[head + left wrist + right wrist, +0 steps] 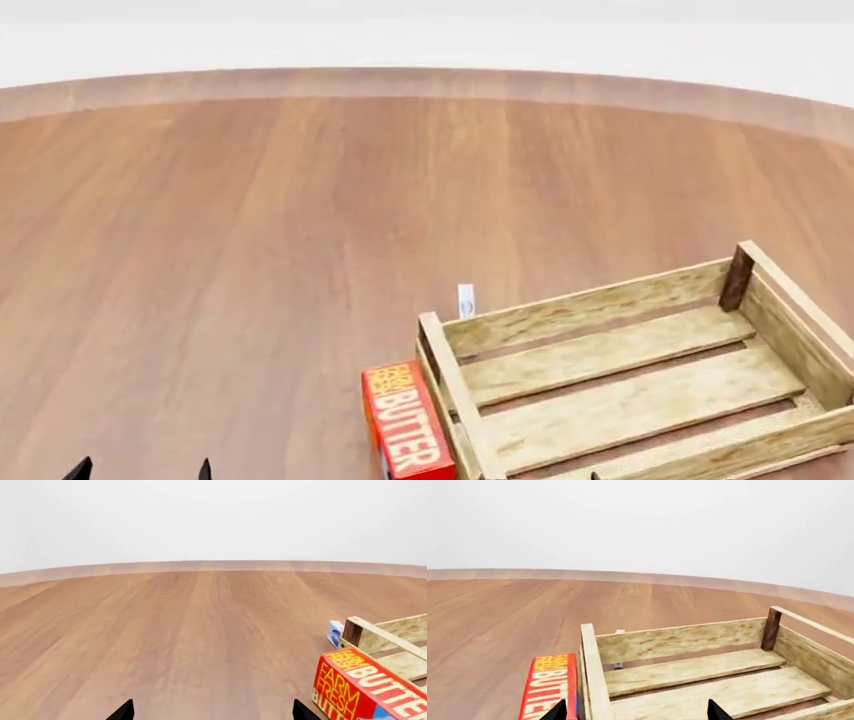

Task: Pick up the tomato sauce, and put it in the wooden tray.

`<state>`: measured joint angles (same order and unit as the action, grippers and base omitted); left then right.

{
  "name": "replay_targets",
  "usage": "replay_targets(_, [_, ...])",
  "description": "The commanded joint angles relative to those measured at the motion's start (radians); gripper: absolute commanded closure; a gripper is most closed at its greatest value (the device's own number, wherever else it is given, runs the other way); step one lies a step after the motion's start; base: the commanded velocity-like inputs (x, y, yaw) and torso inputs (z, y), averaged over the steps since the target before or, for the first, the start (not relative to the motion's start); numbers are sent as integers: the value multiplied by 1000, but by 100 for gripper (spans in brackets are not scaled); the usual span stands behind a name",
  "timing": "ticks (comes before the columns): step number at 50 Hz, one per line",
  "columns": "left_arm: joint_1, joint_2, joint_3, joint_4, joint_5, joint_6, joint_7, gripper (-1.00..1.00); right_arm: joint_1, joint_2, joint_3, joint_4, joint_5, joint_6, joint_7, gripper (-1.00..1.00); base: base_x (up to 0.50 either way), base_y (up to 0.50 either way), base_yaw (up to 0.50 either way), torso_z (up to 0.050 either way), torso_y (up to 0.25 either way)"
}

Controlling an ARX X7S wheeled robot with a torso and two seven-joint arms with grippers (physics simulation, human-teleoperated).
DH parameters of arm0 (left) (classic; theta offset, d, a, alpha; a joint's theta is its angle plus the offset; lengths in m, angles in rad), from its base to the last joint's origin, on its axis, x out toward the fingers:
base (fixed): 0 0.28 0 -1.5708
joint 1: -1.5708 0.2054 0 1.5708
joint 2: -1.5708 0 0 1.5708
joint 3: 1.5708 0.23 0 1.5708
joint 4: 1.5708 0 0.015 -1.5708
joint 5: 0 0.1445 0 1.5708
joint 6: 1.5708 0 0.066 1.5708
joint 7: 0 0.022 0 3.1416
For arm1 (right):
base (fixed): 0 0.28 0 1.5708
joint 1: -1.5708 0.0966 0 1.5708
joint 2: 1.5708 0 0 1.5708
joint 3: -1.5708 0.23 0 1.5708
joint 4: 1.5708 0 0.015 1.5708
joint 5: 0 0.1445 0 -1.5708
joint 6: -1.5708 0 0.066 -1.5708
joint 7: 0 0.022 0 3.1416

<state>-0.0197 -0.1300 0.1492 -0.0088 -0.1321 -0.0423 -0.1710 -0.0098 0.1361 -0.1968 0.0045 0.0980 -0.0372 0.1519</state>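
The tomato sauce can does not show in any view. The wooden tray (587,305) is a pale slatted crate with brown corner posts at the lower right of the head view, and nothing lies in it. It also shows in the right wrist view (680,640) and partly in the left wrist view (383,635). My left gripper (212,712) is open and empty over bare wood, left of the tray; its tips show in the head view (143,470). My right gripper (639,712) is open and empty, its tips above the tray's near left side.
A red butter box (404,420) stands against the tray's left wall, also seen in both wrist views (367,685) (550,685). A small white-and-blue object (465,300) stands just behind the tray's far left corner. The brown wooden surface (267,220) stretches to a pale wall.
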Motion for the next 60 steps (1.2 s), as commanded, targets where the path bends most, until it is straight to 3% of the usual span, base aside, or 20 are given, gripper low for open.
replay_targets(1, [2, 7, -5, -4, 12, 20, 6, -100, -2, -5, 12, -3, -4, -2, -12, -100, 461, 0, 0, 0, 0])
replay_targets(10, [1, 0, 3, -5, 5, 22, -2, -100, -1, -8, 12, -6, -4, 3, 18, -100, 461, 0, 0, 0, 2])
replay_targets(35, [-2, -15, 22, -6, -11, 26, -20, -100, -15, 9, -5, -35, -12, 3, 64, -100, 0, 0, 0, 0, 0])
replay_targets(60, [-1, -30, 35, 0, -27, 27, -37, -100, -349, 81, 2, -434, -44, -99, 134, -100, 0, 0, 0, 0, 0])
